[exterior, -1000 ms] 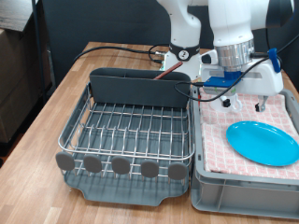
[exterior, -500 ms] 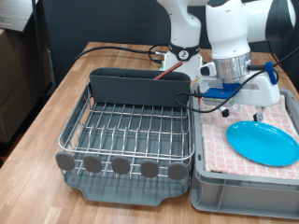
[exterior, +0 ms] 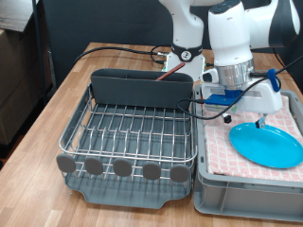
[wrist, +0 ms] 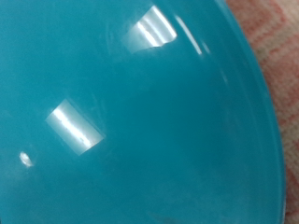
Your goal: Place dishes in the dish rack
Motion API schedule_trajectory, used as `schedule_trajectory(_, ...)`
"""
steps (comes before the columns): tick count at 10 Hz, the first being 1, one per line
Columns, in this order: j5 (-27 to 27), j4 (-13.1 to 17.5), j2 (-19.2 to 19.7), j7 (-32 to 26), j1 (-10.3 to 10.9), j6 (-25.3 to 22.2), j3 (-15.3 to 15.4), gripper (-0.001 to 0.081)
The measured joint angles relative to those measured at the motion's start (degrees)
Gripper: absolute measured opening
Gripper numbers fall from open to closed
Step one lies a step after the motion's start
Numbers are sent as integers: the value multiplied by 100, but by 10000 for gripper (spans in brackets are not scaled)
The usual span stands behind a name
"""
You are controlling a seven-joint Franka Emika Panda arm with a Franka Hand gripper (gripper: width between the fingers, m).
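Observation:
The round light-blue plate (exterior: 270,145) lies flat on the red-checked cloth in the grey bin at the exterior view's right. My gripper (exterior: 244,119) hangs low over the plate's upper-left edge, fingers spread apart and pointing down, nothing between them. The wrist view is filled by the plate (wrist: 131,121) seen close up, with a strip of cloth at one edge; no fingers show there. The silver wire dish rack (exterior: 133,132) with its dark grey back compartment stands at the exterior view's left, a reddish wooden stick in the compartment. The white mug is out of view.
The grey bin (exterior: 237,197) with the red-checked cloth (exterior: 220,151) stands right against the rack's side. Black cables (exterior: 123,47) run over the wooden table behind the rack. The arm's base (exterior: 185,43) stands at the back.
The gripper has come down towards the plate. The plate and the rack have not moved.

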Motion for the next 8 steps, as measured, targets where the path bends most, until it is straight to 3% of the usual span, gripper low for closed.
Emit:
schedule_trajectory(7, 508, 198, 188, -592, -27, 89, 133, 803)
schedule_trajectory(8, 510, 205, 198, -592, -27, 99, 134, 723)
